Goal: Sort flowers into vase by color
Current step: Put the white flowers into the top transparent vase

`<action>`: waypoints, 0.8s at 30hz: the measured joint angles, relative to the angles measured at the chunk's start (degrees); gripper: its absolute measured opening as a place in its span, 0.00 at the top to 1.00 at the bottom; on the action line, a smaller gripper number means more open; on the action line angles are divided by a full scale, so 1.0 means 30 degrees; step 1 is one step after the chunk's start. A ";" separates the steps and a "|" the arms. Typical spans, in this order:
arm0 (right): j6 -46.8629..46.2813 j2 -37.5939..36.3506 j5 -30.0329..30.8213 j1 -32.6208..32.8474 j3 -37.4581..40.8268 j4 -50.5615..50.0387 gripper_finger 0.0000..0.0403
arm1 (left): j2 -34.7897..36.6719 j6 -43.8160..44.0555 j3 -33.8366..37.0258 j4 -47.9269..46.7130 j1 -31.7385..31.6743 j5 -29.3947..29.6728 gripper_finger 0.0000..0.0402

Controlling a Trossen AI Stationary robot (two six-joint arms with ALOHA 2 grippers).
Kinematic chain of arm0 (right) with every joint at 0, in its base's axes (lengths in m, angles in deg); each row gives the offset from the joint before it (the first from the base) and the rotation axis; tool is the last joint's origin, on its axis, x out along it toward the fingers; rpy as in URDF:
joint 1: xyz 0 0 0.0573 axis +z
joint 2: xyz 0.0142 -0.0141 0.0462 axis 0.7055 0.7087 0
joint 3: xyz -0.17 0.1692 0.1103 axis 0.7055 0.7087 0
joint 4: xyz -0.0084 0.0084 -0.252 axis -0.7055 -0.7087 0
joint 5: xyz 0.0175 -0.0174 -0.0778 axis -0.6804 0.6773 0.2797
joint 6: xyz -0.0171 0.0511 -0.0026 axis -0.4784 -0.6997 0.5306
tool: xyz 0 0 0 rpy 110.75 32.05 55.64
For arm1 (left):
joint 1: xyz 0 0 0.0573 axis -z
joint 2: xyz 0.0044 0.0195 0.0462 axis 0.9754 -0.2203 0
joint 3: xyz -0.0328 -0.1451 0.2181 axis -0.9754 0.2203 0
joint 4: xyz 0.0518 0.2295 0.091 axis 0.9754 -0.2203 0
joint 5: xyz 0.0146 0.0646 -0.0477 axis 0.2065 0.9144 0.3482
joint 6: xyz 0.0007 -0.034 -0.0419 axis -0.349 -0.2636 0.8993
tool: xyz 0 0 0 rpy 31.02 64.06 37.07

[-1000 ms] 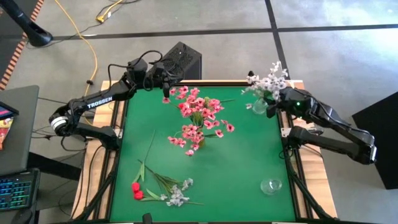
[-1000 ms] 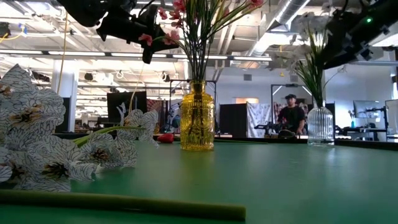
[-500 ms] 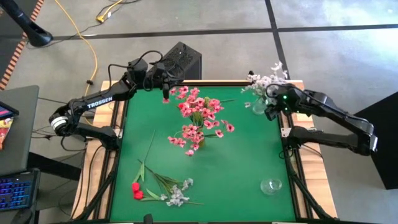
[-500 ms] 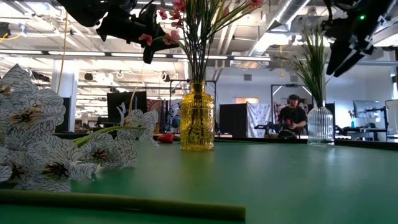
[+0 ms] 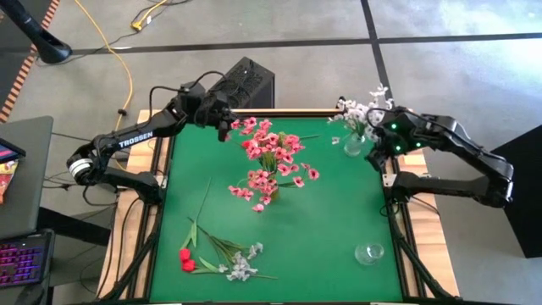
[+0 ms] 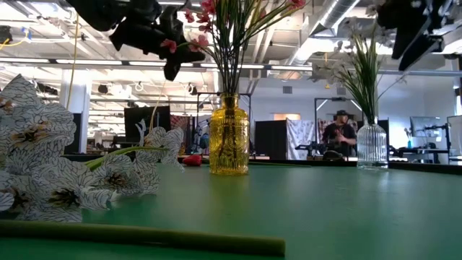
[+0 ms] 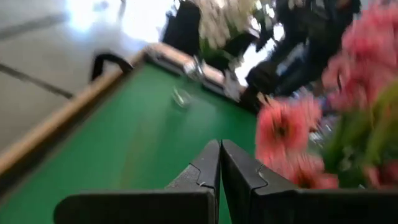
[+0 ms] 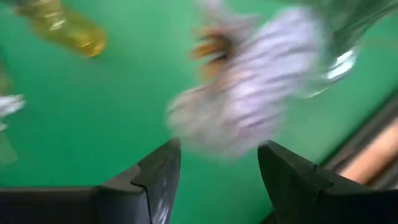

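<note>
A yellow vase (image 6: 229,137) near the table's middle holds pink blossom sprays (image 5: 271,157). A clear vase (image 5: 354,144) at the far right stands upright with white-grey sprays (image 5: 360,110) in it. Red buds (image 5: 185,259), a white-grey spray (image 5: 241,267) and green stems (image 5: 203,212) lie flat near the near-left corner. My left gripper (image 7: 220,144) is shut with nothing between its fingers. It hovers at the far-left side of the pink bunch, a blossom (image 7: 283,127) close beside it. My right gripper (image 8: 217,149) is open, raised just right of the clear vase, with white blossoms (image 8: 249,106) ahead of its fingers.
A small clear glass vase (image 5: 369,252) stands near the near-right corner. A black box (image 5: 250,80) sits behind the far edge. Bare green mat (image 5: 322,220) lies between the yellow vase and the small glass. A person (image 6: 337,133) stands far off in the room.
My right gripper has moved level toward the table's near side, still beside the clear vase, its fingers open. The white sprays stay standing in the vase. My left arm has barely shifted beside the pink bunch.
</note>
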 joint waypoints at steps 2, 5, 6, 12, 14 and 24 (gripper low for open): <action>-0.0483 -0.0007 -0.1248 0.0320 -0.0263 -0.0307 0.40 | 0.0000 -0.0328 0.0000 -0.1411 0.0000 -0.0746 1.00; -0.1596 -0.0051 -0.2447 0.1151 -0.0470 -0.0449 0.40 | 0.0000 -0.1084 0.0000 -0.4091 0.0244 -0.1561 1.00; -0.2015 -0.0051 -0.2731 0.1576 -0.0533 -0.0476 0.40 | 0.0000 -0.1512 0.0000 -0.5020 0.0462 -0.1683 1.00; -0.4928 0.0022 -0.4088 0.4807 -0.0807 -0.0665 0.40 | 0.0000 -0.4815 0.0000 -1.0832 0.2617 -0.1366 1.00; -0.6106 0.0036 -0.4500 0.6053 -0.0807 -0.0642 0.40 | 0.0000 -0.5739 0.0000 -1.2727 0.3403 -0.1063 1.00; -1.0953 0.0572 -0.4329 1.2929 -0.0807 0.3182 0.40 | 0.0000 -0.9559 0.0000 -1.9482 0.8725 0.0669 1.00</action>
